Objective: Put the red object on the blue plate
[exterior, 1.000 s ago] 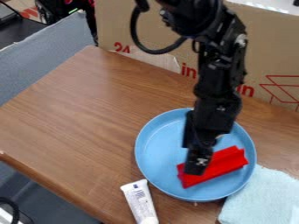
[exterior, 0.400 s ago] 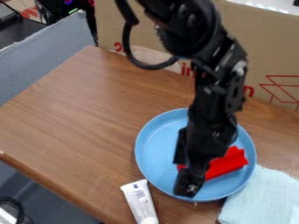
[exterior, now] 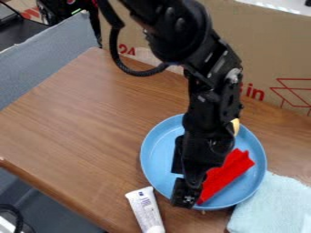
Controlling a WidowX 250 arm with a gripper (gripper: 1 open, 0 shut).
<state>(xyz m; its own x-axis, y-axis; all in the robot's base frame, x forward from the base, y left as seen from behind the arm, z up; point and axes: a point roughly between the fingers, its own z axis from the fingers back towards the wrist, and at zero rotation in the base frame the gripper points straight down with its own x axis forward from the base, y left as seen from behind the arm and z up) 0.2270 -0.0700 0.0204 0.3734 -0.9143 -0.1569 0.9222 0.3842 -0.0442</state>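
a: how's the gripper (exterior: pixel 188 189)?
b: jaws spread wide, pointing down at the near edge of the plate (exterior: pixel 155 150), nothing held

a: and the red bar (exterior: pixel 226 173)?
b: lying on the plate, just right of the gripper; can't tell if they touch

Wooden table (exterior: pixel 85 109) — blue plate (exterior: pixel 158 150), tube (exterior: pixel 147 211), teal cloth (exterior: pixel 277 211).

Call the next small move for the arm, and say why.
Probably lift straight up and clear. The red bar already lies inside the blue plate, leaning toward its right rim, and the gripper is low over the plate's front edge with jaws open, holding nothing. Going sideways first risks knocking the bar.
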